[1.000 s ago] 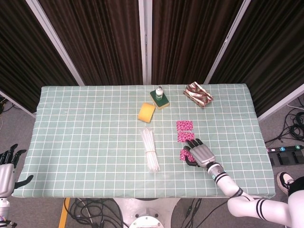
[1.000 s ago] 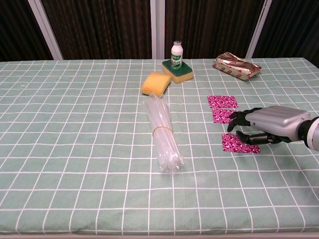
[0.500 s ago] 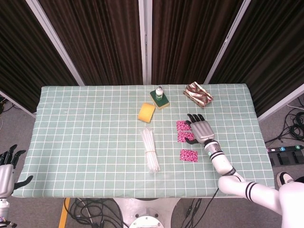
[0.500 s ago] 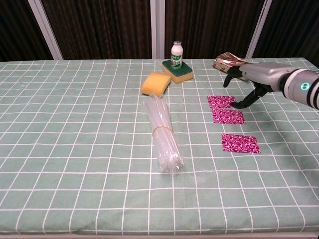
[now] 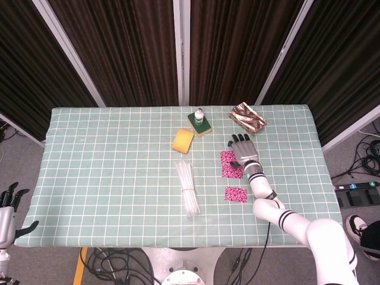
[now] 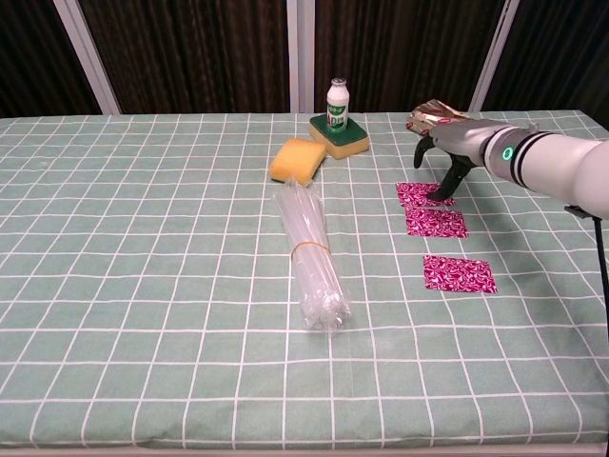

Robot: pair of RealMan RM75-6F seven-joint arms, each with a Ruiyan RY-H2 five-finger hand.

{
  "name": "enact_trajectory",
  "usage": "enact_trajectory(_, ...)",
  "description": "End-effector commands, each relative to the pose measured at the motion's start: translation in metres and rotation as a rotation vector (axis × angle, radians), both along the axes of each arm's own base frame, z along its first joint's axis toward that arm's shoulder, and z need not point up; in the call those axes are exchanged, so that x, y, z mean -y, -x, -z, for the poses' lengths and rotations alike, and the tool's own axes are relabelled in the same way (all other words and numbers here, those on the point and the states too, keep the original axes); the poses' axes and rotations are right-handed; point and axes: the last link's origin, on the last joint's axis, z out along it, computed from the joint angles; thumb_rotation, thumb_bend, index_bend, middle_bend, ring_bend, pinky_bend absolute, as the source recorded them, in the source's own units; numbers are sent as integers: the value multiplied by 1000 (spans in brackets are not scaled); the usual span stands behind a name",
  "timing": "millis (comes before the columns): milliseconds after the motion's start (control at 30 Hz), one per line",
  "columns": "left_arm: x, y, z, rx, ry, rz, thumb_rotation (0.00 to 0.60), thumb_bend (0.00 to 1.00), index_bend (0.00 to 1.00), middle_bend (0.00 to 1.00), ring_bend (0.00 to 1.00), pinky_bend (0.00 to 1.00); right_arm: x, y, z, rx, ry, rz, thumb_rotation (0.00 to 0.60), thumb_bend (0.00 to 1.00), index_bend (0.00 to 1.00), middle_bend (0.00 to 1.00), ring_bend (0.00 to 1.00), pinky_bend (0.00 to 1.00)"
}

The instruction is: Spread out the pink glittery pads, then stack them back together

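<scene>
The table (image 5: 107, 178), covered in a green checked cloth, carried three pink glittery pads on its right half: the far pad (image 6: 422, 193) and the middle pad (image 6: 436, 223) lay touching in a column, and the near pad (image 6: 459, 274) sat apart, closer to the front edge. The right hand (image 6: 443, 143) hovered over the far pad with its fingers spread and pointed down, one fingertip at that pad's right edge, holding nothing. At the far left the left hand (image 5: 8, 208) hung beside the table, fingers apart and empty. A bundle of clear tubes (image 6: 310, 251) lay mid-table.
</scene>
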Motion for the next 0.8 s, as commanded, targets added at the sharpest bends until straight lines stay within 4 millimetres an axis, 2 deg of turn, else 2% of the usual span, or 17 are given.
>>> enact_trajectory(33, 1, 1, 0, 0, 1, -3, 600, 127, 268, 180, 153, 165, 0, -1, 8, -7, -11, 7, 497, 168, 259, 60, 0, 0)
enact_trajectory(200, 1, 1, 1, 1, 3, -5, 600, 126, 268, 180, 153, 165, 1, 2, 11, -8, -4, 15, 504, 119, 268, 64, 0, 0)
enact_trajectory(800, 2, 3, 0, -2, 1, -13, 600, 126, 268, 180, 153, 165, 8, 4, 15, -29, 5, 20, 512, 116, 279, 66, 0, 0)
